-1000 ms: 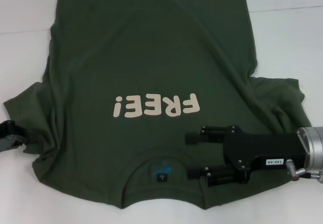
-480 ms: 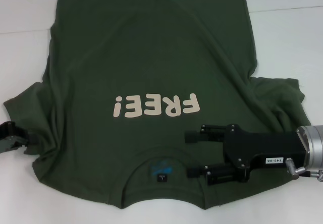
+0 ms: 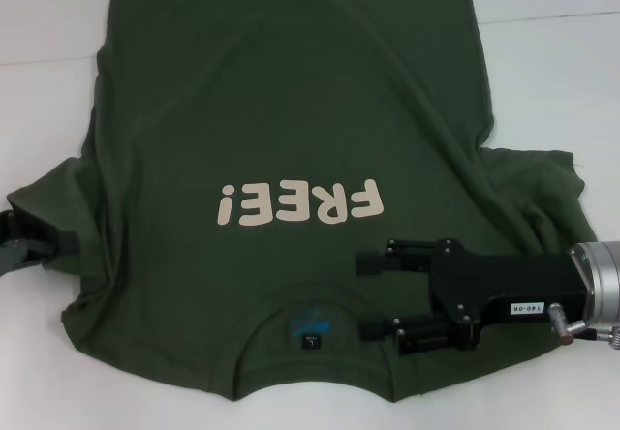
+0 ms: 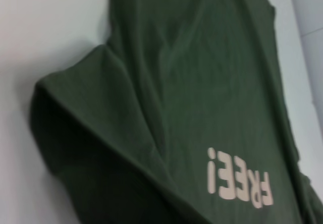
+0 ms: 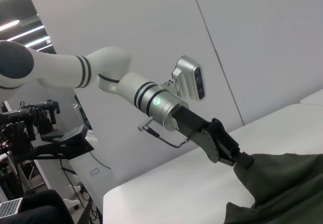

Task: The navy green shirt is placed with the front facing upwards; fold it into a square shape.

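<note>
Left gripper (image 3: 44, 246) fingers pinch shirt (image 3: 291, 110) sleeve; right gripper (image 3: 373, 299) fingers spread over collar

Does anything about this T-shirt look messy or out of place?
The dark green shirt lies face up but not smooth: creases run by both sleeves, and the left gripper has the left sleeve's edge bunched. The right gripper hovers open beside the collar.

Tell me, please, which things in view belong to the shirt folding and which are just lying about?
Part of the job:
- shirt, flat, "FREE!" print up
- left gripper, shut on the left sleeve's edge
- right gripper, fingers open, over the shirt beside the collar

Just there:
- white table
- equipment stand, beyond the table in the right wrist view
</note>
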You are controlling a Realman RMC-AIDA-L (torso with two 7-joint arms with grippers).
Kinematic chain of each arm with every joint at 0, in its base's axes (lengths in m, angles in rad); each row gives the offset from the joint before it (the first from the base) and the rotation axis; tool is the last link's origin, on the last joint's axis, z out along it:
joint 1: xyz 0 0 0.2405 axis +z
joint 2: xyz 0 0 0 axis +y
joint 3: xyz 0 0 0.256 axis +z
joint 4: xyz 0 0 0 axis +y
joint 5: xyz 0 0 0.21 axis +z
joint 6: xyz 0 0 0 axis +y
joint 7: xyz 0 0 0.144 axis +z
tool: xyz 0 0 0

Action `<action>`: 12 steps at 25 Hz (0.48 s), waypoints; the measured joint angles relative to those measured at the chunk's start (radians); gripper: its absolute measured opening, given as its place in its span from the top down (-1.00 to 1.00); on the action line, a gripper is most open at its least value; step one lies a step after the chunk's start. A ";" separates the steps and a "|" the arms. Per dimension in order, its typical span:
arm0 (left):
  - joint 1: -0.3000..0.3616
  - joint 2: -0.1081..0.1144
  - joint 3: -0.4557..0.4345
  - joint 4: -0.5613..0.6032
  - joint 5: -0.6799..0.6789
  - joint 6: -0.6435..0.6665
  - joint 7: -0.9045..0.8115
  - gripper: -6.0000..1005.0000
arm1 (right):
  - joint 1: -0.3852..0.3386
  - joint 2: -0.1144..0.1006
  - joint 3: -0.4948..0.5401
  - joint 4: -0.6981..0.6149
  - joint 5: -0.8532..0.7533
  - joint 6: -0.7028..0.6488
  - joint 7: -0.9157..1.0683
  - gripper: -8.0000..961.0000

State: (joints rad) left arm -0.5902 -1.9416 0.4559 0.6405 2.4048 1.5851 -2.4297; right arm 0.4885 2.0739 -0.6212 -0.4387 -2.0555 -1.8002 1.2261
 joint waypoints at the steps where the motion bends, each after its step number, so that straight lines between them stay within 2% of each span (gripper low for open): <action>1: 0.000 0.000 0.000 0.000 0.000 0.000 0.000 0.92 | 0.000 0.000 0.000 0.000 0.000 0.000 0.000 -0.83; 12: -0.001 0.000 -0.003 0.001 -0.019 0.028 0.006 0.92 | -0.004 0.005 0.000 0.000 0.000 0.002 -0.005 -0.83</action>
State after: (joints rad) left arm -0.5913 -1.9420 0.4528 0.6415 2.3858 1.6126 -2.4242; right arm 0.4847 2.0786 -0.6212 -0.4387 -2.0555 -1.7979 1.2211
